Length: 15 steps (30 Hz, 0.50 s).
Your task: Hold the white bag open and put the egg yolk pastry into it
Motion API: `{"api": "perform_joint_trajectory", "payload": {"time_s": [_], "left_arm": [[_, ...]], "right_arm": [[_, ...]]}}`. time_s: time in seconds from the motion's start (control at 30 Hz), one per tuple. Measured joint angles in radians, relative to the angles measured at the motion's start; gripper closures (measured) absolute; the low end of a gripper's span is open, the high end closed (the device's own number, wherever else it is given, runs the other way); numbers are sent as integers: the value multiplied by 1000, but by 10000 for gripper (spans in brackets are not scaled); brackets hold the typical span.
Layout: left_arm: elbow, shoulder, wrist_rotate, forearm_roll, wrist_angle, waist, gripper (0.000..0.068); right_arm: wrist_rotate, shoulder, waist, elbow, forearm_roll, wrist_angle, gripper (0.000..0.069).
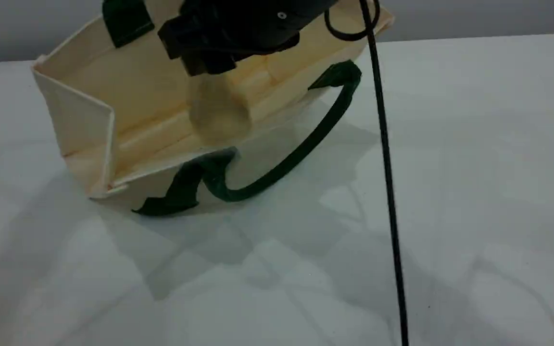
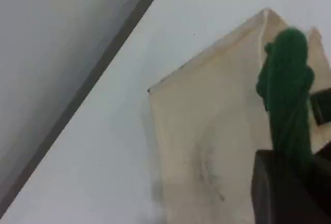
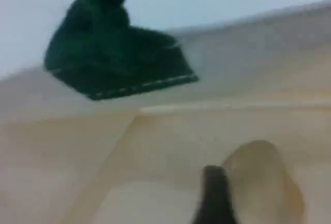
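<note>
The white bag (image 1: 89, 110) lies tilted on the table with its mouth gaping toward the scene camera. Its upper green handle (image 2: 287, 94) runs into my left gripper (image 2: 295, 180), which is shut on it and holds the top wall up. That gripper is out of the scene view. My right gripper (image 1: 209, 67) hangs in the bag's mouth, open. The egg yolk pastry (image 1: 219, 115) is a blurred tan lump just beneath it, inside the bag. In the right wrist view the egg yolk pastry (image 3: 264, 182) sits beside one dark fingertip (image 3: 214, 193), on the bag's inner wall (image 3: 232, 79).
The bag's lower green handle (image 1: 306, 144) loops out onto the white table (image 1: 474, 168) in front of the mouth. A black cable (image 1: 387, 192) hangs from the right arm down across the scene view. A grey wall (image 1: 474, 19) runs behind the table.
</note>
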Motion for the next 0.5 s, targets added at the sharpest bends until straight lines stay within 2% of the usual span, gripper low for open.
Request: {"api": "perform_joint_trajectory", "payload": {"time_s": [0.07, 0.17, 0.33, 0.5], "left_arm": [[0, 0, 0, 0, 4, 0, 589], [0, 0, 0, 0, -3, 0, 589], [0, 0, 0, 2, 0, 0, 589], [0, 0, 0, 3, 0, 0, 589]], "right_arm": [[0, 0, 0, 0, 0, 2, 132], [-1, -10, -1, 0, 0, 16, 73], [-7, -71, -22, 2, -51, 65, 100], [-7, -149, -92, 2, -65, 140, 124]]}}
